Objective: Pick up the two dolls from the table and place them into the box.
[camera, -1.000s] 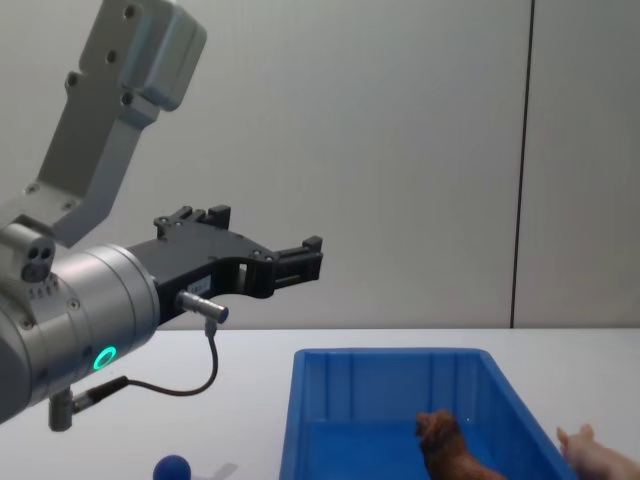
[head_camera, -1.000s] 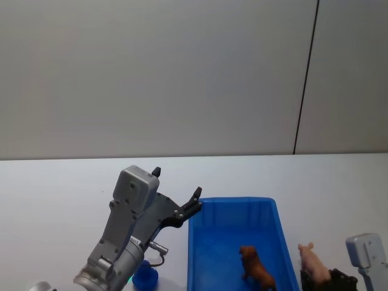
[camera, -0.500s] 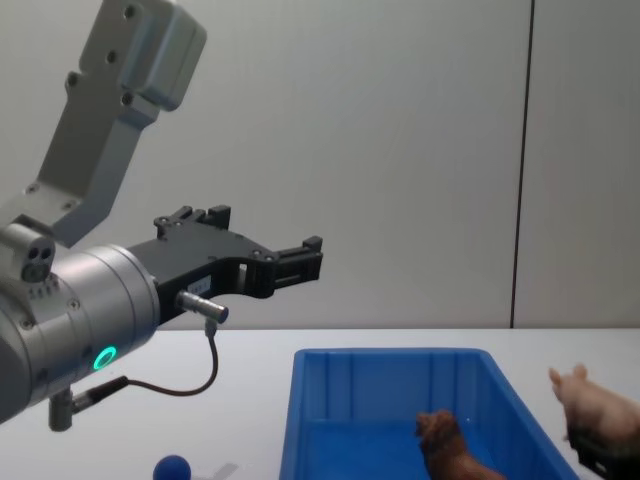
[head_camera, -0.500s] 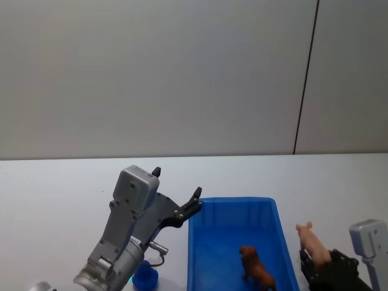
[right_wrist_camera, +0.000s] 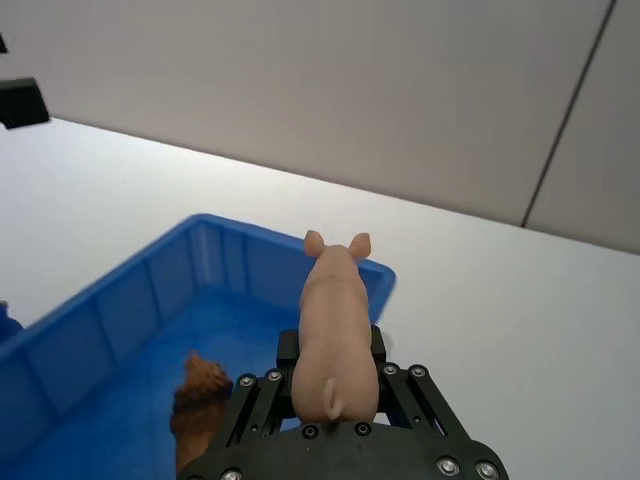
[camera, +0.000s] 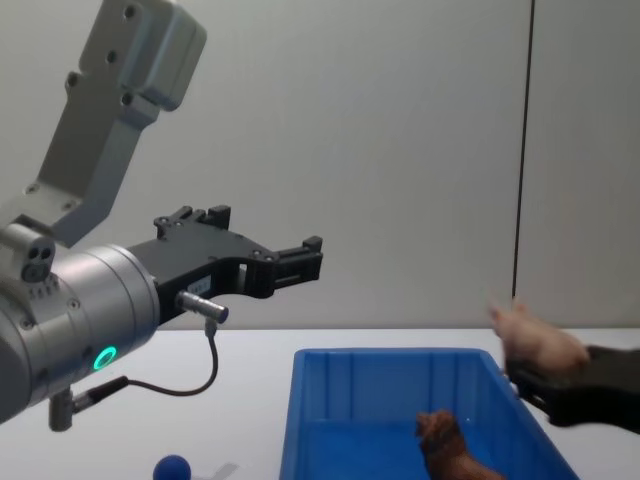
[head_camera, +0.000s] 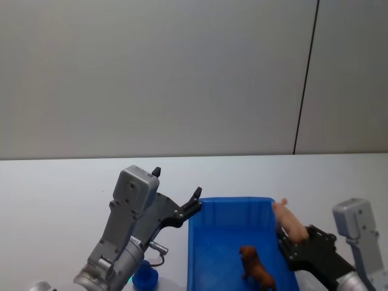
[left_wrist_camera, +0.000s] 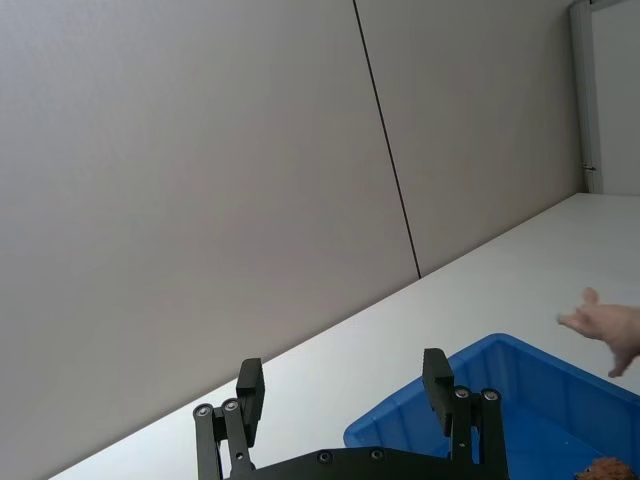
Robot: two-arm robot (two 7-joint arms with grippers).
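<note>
1. Our right gripper (head_camera: 285,241) is closed on the pink doll (head_camera: 288,222). Its fingers clamp the doll's hindquarters, and the body and snout stick out forward past the fingertips.
2. From the right wrist, the pink doll (right_wrist_camera: 333,325) lies belly-down between the two fingers (right_wrist_camera: 287,350), its ears pointing away from the gripper.
3. The box (head_camera: 233,200) sits on the tabletop (head_camera: 60,182), below this gripper and to its left. The held doll is in the air over the box's right rim, clear of the walls.
4. The reddish-brown doll (head_camera: 256,268) stands on the box floor, lower than the right gripper and off to its left. It is well apart from the pink doll.
5. From the chest, we see the pink doll (camera: 530,340) above the rim line with the brown doll (camera: 450,445) beneath it.
6. Our left gripper (head_camera: 177,185) hangs raised and open, holding nothing. The box's left wall is just to its right and below its fingertips.
7. A small blue rounded thing (head_camera: 145,276) sits on the tabletop under the left arm.
</note>
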